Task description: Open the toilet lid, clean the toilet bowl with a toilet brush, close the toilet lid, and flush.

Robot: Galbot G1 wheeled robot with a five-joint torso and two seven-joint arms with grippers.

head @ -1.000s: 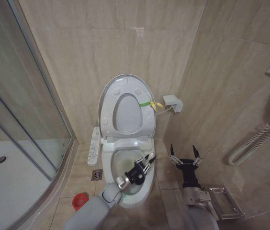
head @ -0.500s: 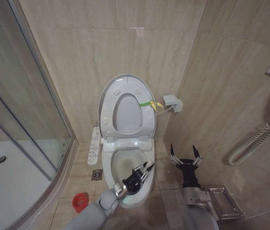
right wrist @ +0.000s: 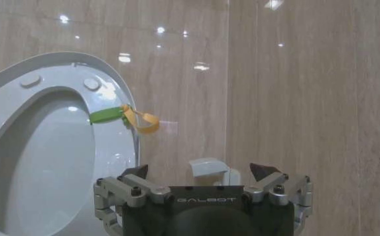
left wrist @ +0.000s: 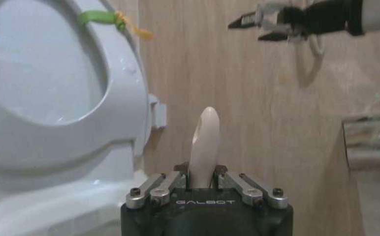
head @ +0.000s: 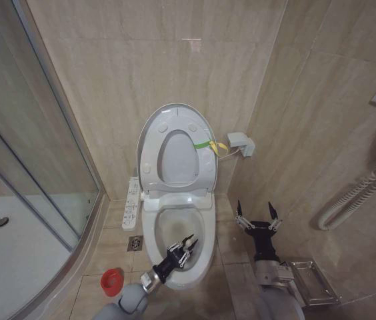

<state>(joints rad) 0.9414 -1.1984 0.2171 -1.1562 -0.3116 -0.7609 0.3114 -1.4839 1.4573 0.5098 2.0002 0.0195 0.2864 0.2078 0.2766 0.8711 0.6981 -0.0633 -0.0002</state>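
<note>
The left gripper (head: 187, 246) holds the toilet brush (left wrist: 205, 142) tight by its white handle, just above the toilet bowl (head: 205, 257). The toilet lid (head: 149, 137) stands up behind it. The right gripper (head: 255, 219) waits beside the bowl, fingers wide apart.

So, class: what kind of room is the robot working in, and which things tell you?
A bathroom, most likely: a toilet bowl with its toilet lid raised, a glass shower enclosure, and tiled walls.
</note>
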